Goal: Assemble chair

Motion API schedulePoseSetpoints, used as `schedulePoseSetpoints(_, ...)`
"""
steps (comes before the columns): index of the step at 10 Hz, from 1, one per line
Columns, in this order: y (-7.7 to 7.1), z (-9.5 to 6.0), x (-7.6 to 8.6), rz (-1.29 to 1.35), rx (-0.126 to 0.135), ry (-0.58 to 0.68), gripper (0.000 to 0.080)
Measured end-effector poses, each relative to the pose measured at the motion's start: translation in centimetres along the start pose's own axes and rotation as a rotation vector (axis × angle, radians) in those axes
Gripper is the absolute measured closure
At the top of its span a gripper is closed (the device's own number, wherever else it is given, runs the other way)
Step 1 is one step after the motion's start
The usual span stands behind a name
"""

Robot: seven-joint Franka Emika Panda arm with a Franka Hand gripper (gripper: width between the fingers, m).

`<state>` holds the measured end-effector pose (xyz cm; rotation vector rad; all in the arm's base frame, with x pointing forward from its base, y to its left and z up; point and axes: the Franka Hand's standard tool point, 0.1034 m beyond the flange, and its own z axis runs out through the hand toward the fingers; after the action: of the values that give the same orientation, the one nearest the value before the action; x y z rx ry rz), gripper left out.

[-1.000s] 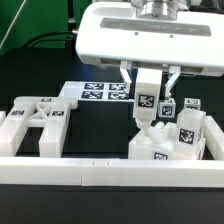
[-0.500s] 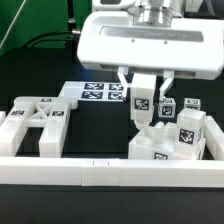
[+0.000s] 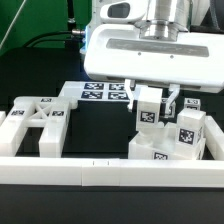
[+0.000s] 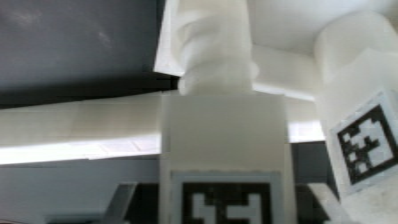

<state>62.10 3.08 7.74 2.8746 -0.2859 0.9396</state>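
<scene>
My gripper [image 3: 150,110] is shut on a white cube-ended peg [image 3: 148,113] with a black-and-white tag and holds it upright over the chair parts at the exterior view's right. In the wrist view the peg [image 4: 222,120] fills the middle, its tag between my fingers [image 4: 139,200]. Below it stands a notched white block [image 3: 160,148] with tags, beside more tagged blocks [image 3: 190,130]. The X-braced frame [image 3: 35,122] lies at the exterior view's left.
A long plain white border rail [image 3: 100,170] runs along the front. The marker board [image 3: 98,95] lies flat at the back on the black table. A side rail [image 3: 214,150] closes the exterior view's right.
The arm has lowered slightly, carrying the peg with it. The other parts have not moved.
</scene>
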Motion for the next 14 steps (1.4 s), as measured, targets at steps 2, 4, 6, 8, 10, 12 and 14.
schedulePoseSetpoints(2, 0.1, 0.2, -0.1, -0.005, -0.003, 0.000, 0.0528)
schedulePoseSetpoints(4, 0.3, 0.4, -0.4, -0.011, -0.007, -0.002, 0.0528)
schedulePoseSetpoints(6, 0.2, 0.6, -0.7, -0.018, -0.009, -0.007, 0.0528)
schedulePoseSetpoints(8, -0.4, 0.5, -1.0, -0.013, -0.011, 0.000, 0.0528)
schedulePoseSetpoints(10, -0.8, 0.3, -1.6, 0.008, -0.021, 0.022, 0.0528)
schedulePoseSetpoints(12, -0.8, 0.2, -1.8, 0.028, -0.028, 0.032, 0.0528)
schedulePoseSetpoints(14, -0.8, 0.0, -2.2, 0.041, -0.033, 0.036, 0.0528)
